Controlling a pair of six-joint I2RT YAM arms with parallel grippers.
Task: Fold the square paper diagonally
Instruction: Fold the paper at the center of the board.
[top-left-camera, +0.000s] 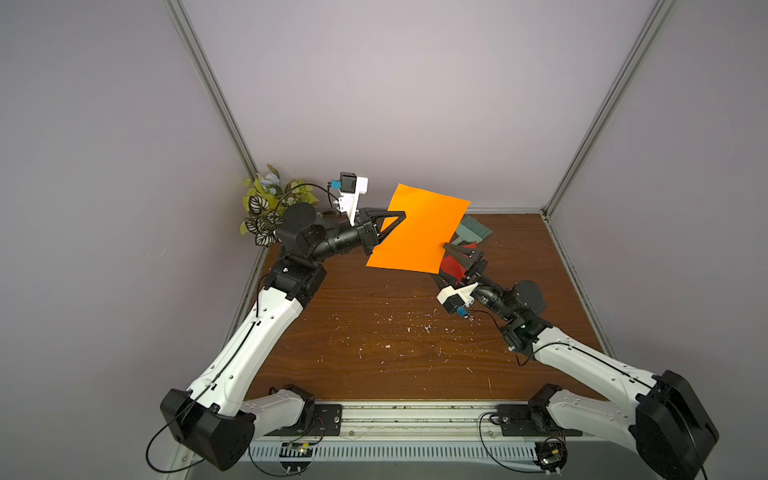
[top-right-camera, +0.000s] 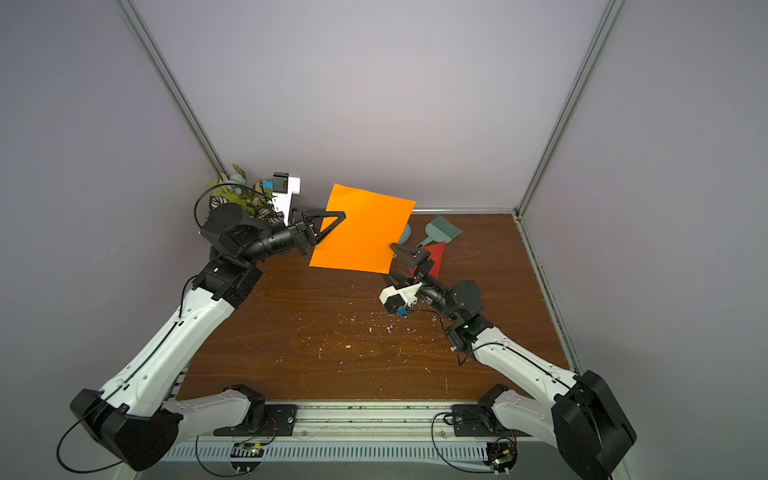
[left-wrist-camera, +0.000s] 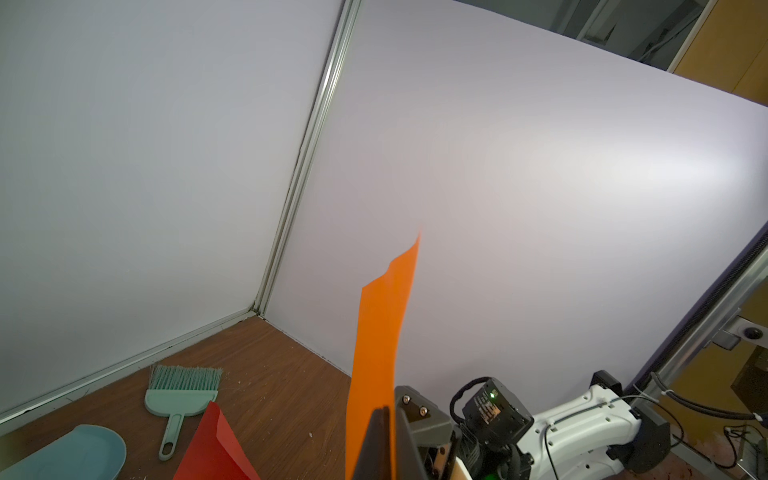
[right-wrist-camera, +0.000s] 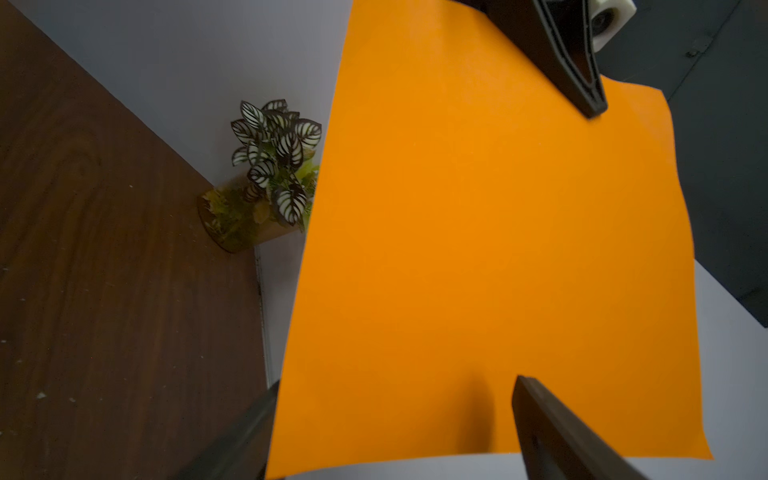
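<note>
Across the floor of the enclosure a brown wooden table (top-left-camera: 374, 353) is being seen, with pale walls closing it on three sides. Above it two white and black arms are being seen standing out from the near rail, the left arm (top-left-camera: 257, 332) toward the back left and the right arm (top-left-camera: 582, 357) toward the middle right. Between them the orange paper (top-left-camera: 419, 237) is being held up in the air as one open square sheet, tilted, clear of the table and near the back wall. At the back left corner a plant (top-left-camera: 266, 203) with striped leaves is being partly hidden by the left arm. Behind the raised sheet, on the wood, a red sheet (top-right-camera: 434, 257) is being seen lying flat, with a blue dustpan (left-wrist-camera: 70, 453) and a green brush (top-right-camera: 442, 230) just beside it. The left edge of the orange paper is being pinched firmly by the left gripper (top-left-camera: 397, 220), whose jaws are being kept clenched on it. At the opposite edge the right gripper (top-left-camera: 451, 249) is being shown with its fingers (right-wrist-camera: 552, 415) spread wide; in the right wrist view one is being seen in front of the sheet and the other at its edge, so nothing is being squeezed there. Small white crumbs (top-left-camera: 415, 328) are being seen scattered over the middle of the table.
</note>
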